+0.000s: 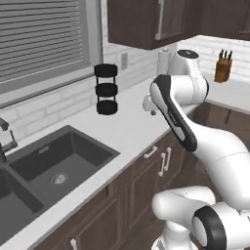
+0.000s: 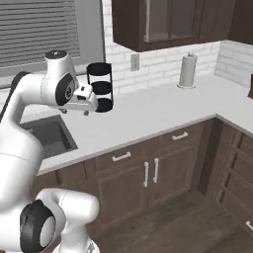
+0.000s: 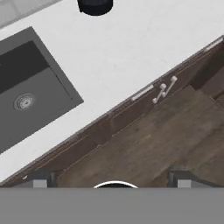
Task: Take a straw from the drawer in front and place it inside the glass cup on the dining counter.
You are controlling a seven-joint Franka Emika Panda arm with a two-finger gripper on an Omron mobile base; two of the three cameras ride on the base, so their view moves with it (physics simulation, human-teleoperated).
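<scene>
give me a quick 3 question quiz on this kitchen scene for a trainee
1. True or false: the drawer under the counter is shut.
2. Multiple choice: what stands on the counter against the tiled wall at the right of the right base view? A) a kettle B) a paper towel roll C) a toaster
3. Fill in: the black three-tier rack stands on the counter between the ____ and the paper towel roll.

Key: 1 true; 2 B; 3 sink. The gripper hangs high over the cabinet fronts and floor, its fingertips wide apart, holding nothing.
</scene>
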